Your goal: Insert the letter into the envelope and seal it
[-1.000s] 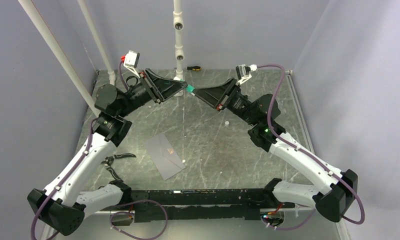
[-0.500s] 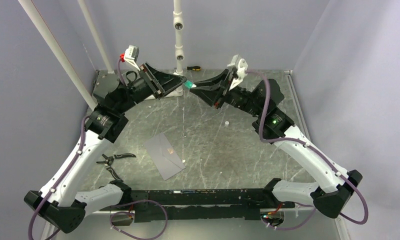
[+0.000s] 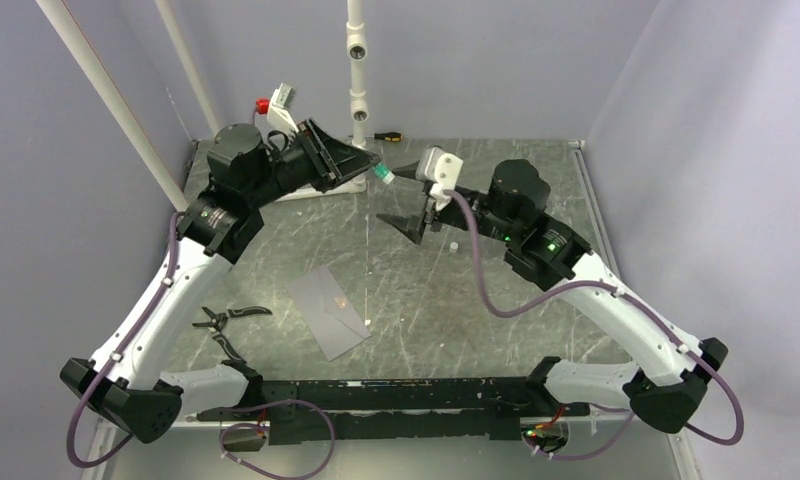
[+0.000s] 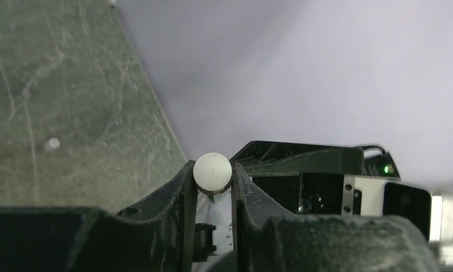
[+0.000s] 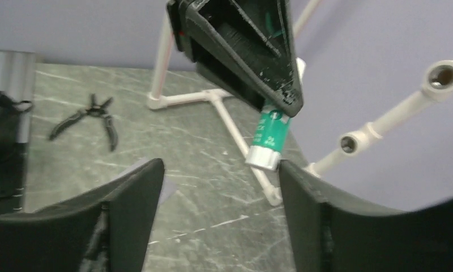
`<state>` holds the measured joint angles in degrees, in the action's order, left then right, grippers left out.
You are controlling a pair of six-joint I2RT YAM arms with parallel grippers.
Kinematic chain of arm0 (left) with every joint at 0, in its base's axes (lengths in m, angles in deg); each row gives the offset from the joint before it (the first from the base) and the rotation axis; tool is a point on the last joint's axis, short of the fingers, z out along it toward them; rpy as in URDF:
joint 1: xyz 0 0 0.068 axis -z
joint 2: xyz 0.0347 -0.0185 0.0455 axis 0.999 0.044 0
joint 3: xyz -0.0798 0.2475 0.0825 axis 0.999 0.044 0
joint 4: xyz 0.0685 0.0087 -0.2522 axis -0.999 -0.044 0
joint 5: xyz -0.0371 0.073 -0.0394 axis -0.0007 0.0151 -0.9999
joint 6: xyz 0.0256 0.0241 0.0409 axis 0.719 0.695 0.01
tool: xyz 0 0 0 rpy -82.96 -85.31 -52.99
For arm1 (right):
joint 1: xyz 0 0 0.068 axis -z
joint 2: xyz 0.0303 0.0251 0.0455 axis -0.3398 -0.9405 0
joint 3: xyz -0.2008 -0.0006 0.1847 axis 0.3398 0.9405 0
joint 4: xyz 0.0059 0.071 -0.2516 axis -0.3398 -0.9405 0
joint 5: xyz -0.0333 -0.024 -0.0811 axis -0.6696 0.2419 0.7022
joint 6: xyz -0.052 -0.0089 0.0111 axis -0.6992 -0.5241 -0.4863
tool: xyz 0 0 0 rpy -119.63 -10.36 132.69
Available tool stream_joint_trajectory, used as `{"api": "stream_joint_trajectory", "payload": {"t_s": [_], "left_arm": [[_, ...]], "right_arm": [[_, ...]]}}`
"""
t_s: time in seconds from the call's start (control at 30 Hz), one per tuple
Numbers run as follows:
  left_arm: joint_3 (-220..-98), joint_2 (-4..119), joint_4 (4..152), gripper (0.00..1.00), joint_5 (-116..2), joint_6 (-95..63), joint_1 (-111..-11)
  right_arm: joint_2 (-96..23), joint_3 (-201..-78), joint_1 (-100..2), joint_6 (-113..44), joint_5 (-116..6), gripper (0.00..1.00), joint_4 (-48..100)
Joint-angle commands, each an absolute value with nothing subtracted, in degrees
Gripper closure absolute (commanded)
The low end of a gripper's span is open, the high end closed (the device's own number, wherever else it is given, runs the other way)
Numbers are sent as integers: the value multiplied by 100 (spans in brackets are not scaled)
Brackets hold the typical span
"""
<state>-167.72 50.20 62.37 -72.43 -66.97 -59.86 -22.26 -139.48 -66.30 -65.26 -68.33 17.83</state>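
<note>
The left claw (image 3: 370,166) pinches a smooth, cylindrical green tube (image 3: 381,175).

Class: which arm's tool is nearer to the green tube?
Left. The left tool is shut on the green tube; the right tool stands open beside it, not gripping.

Top camera is looking down from high behind the near edge, covering the grey marbled table (image 3: 436,300). Left wrist camera is peering close along its black two-finger left tool (image 4: 213,173) toward the pale purple wall (image 4: 298,68). Right wrist camera is facing that tool across the table. All are sharing the green-and-white tube (image 3: 381,175).
</note>
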Motion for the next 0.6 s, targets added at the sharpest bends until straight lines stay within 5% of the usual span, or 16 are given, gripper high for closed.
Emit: {"api": "stream_joint_trajectory", "payload": {"t_s": [0.0,0.13,0.3,0.57], "left_arm": [[-17099,4854,7004,97,-8303,-4814,-5988],[-16686,4409,7891,98,-9869,-3569,-5989],[-16898,4400,8247,97,-11143,-3265,-5989],[-16598,4688,10568,98,-11657,-4970,-5988]], "right_arm": [[-1635,-14134,-6531,-4630,-8155,18,1731],[-1101,-13308,-6517,-2767,-8202,19,2769],[-865,-12435,-6506,-1310,-8041,34,4044],[-1357,-12118,-6517,1006,-7934,27,6538]]}}
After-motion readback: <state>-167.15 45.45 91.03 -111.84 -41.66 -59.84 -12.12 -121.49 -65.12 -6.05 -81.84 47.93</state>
